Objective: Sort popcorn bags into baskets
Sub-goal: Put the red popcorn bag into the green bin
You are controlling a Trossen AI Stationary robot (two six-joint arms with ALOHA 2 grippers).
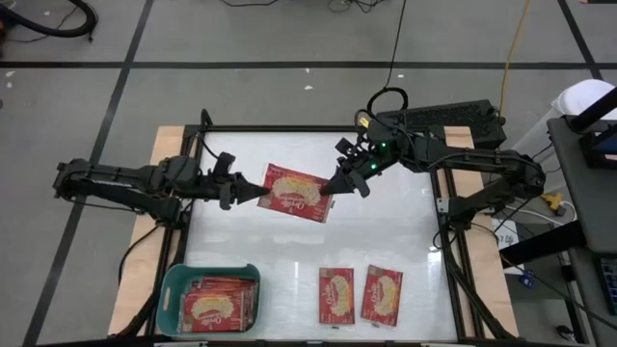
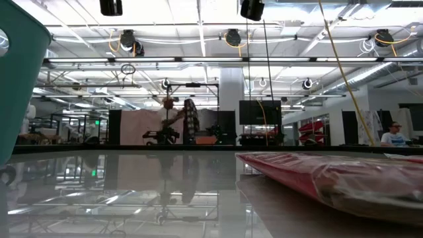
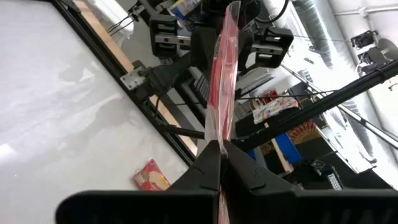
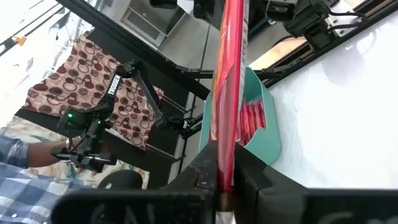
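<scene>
The white table (image 1: 405, 241) carries 2 popcorn bags (image 1: 359, 294) and a teal basket (image 1: 172, 299).

Held popcorn bag (image 1: 296, 194): red with a yellow-cream picture. Two bags at 5 o'clock on the table, one (image 1: 336, 294) beside the other (image 1: 382, 294): same red and cream. Basket (image 1: 174, 289) at 7 o'clock: teal-green, red bags (image 1: 220, 301) inside. Table surface (image 1: 395, 236): glossy white, tan wood edge. Both arms dark. Cloth (image 4: 124, 102) beyond the table: brown-and-cream circle pattern.
</scene>
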